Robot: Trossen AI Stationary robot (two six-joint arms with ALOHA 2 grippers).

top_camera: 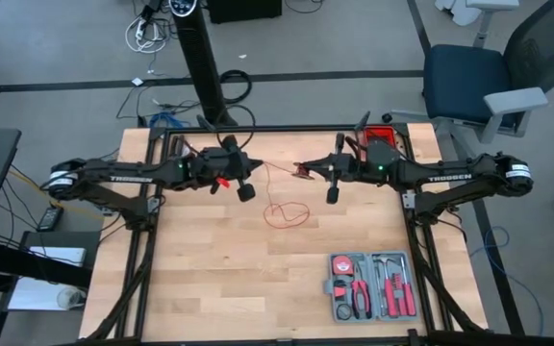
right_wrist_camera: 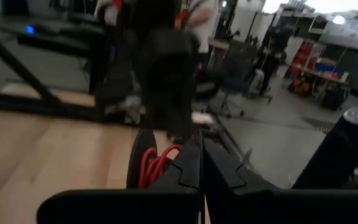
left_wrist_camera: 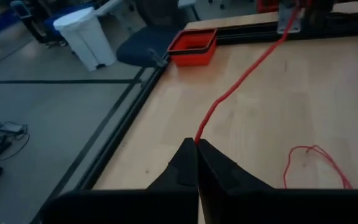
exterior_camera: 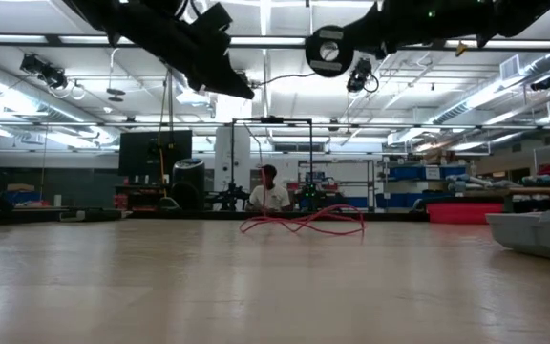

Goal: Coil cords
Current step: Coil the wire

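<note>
Above the desk point(top_camera: 219, 279), both tools are clamped on the red cord point(top_camera: 282, 213): left tool point(left_wrist_camera: 196, 163) pinching one strand, right tool point(right_wrist_camera: 201, 163) gripping a spool, presumably tensioning it for coiling.

In the low view, both arms are cut off by the upper edge, and the grey tool case point(exterior_camera: 540, 232) is cut off at the right edge. In the left wrist view, the far end of the red cord point(left_wrist_camera: 241, 78) is lost behind a blurred fixture at the upper edge, and its loop on the desk point(left_wrist_camera: 328, 81) is cut off below by the gripper body. In the right wrist view, the left arm ahead is blurred. In the high view, the tools in the case can be told apart.
</note>
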